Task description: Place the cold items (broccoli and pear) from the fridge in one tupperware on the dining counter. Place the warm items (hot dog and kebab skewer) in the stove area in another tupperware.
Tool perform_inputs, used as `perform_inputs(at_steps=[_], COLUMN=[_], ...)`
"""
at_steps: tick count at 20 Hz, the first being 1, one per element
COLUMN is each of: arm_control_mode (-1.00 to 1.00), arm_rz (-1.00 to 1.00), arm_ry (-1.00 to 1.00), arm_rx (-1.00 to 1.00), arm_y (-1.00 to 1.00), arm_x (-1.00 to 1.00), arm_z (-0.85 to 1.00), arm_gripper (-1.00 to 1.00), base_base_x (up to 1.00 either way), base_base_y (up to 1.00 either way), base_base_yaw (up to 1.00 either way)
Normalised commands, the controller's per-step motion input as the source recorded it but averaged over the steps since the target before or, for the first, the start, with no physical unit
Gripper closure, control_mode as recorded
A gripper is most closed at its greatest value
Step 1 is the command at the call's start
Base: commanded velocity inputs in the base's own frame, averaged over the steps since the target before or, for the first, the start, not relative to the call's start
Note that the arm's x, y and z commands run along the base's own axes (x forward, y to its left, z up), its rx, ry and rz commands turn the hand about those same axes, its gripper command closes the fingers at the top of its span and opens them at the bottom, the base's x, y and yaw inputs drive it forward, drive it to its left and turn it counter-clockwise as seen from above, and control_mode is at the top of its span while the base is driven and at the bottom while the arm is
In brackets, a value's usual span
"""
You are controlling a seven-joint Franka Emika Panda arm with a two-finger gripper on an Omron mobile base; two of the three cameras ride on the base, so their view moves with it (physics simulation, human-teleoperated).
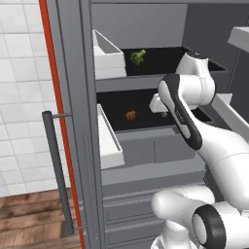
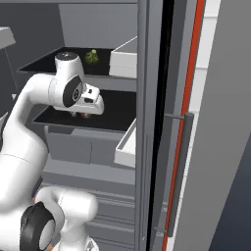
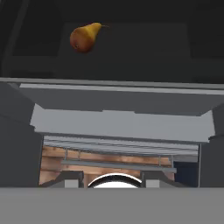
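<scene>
Left base view shows the open fridge [image 1: 146,160] taking up most of the frame, grey inside with two dark shelves and drawers below. Its door [image 1: 68,121] stands at the left of the frame with a red edge strip and a long dark handle [image 1: 57,170]. The white arm [image 1: 194,121] rises from the lower right and reaches over the lower shelf [image 1: 141,109]; the gripper [image 1: 160,104] sits at the centre of the frame, above the right part of that shelf. The gripper is open with nothing between its tips, well apart from the fruit. White door bins [image 1: 108,56] show at the upper left and middle left.

The broccoli [image 1: 137,57] sits on the upper shelf [image 1: 160,61], upper centre of the frame; in the right base view it is at the upper left [image 2: 91,56]. The pear [image 1: 131,115] lies on the lower shelf, left of the gripper and apart from it. In the hand view the pear [image 3: 85,36] is at the upper left, on its side, reddish and yellow, stem pointing right.

No brand, label or writing can be read on anything.
</scene>
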Motion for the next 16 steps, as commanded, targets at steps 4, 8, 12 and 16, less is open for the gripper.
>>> perform_inputs(at_steps=[4, 8, 12, 16], arm_control_mode=[-1.00, -1.00, -1.00, -1.00], arm_rz=[-0.03, -0.17, -0.21, -0.21], arm_ry=[0.00, -0.15, -0.17, -0.08], arm_rx=[-0.01, 0.18, 0.14, 0.00], arm_y=[0.06, 0.22, 0.50, 0.44], arm_x=[-0.03, 0.01, 0.10, 0.18], arm_z=[-0.07, -0.35, -0.30, -0.09], arm_gripper=[-1.00, -1.00, -1.00, -1.00], base_base_x=[0.00, 0.00, 0.00, 0.00], base_base_y=[0.00, 0.00, 0.00, 0.00], base_base_yaw=[0.00, 0.00, 0.00, 0.00])
